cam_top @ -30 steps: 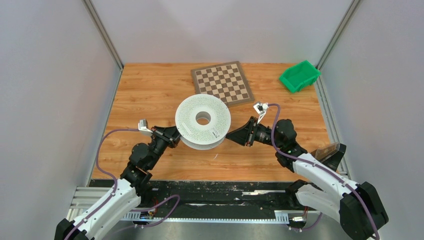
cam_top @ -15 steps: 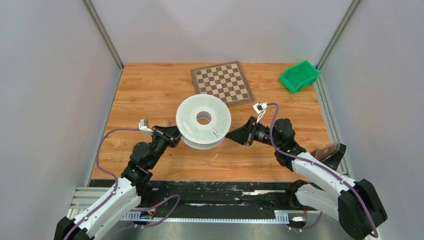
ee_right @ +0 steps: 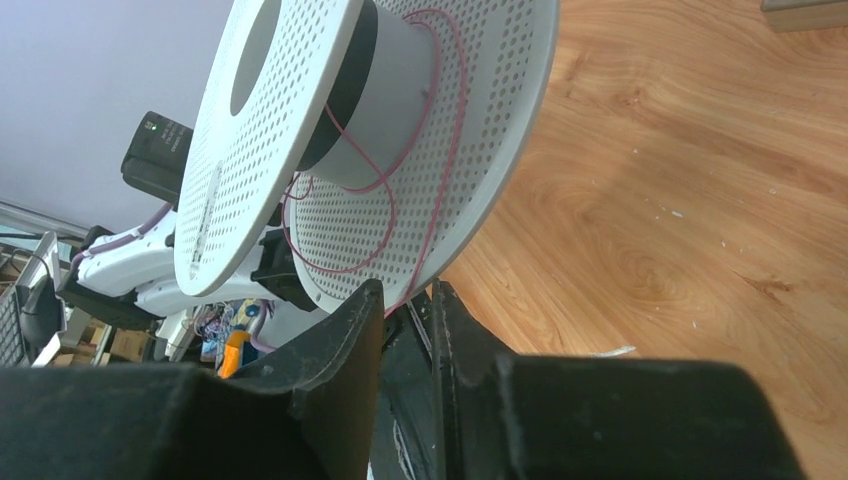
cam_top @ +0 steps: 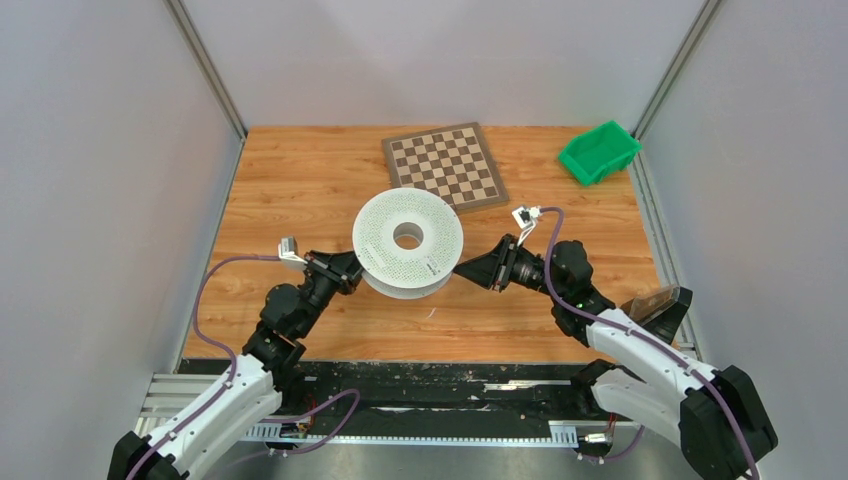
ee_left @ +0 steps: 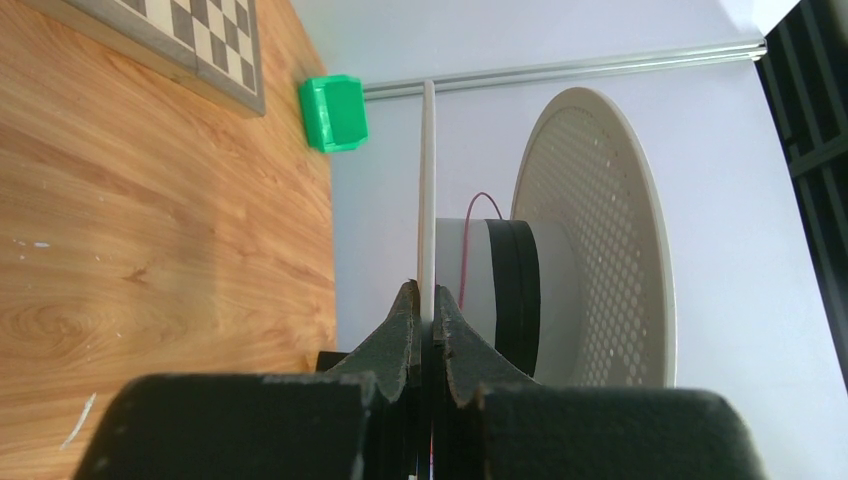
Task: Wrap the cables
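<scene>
My L gripper (ee_left: 424, 315) is pinched tight on the spool's (cam_top: 407, 245) lower flange rim at its left side, and my R gripper (ee_right: 405, 300), at the spool's right, is nearly closed on the pink cable (ee_right: 392, 210), which loops loosely round the spool's hub.

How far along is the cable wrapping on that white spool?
Done: a few loose turns of pink cable sit around the hub of the spool. In hand: the left gripper clamps the spool's rim while the right gripper is nearly closed on the cable beside it. Left: the loops hang slack, so tightening and winding probably remain.
</scene>
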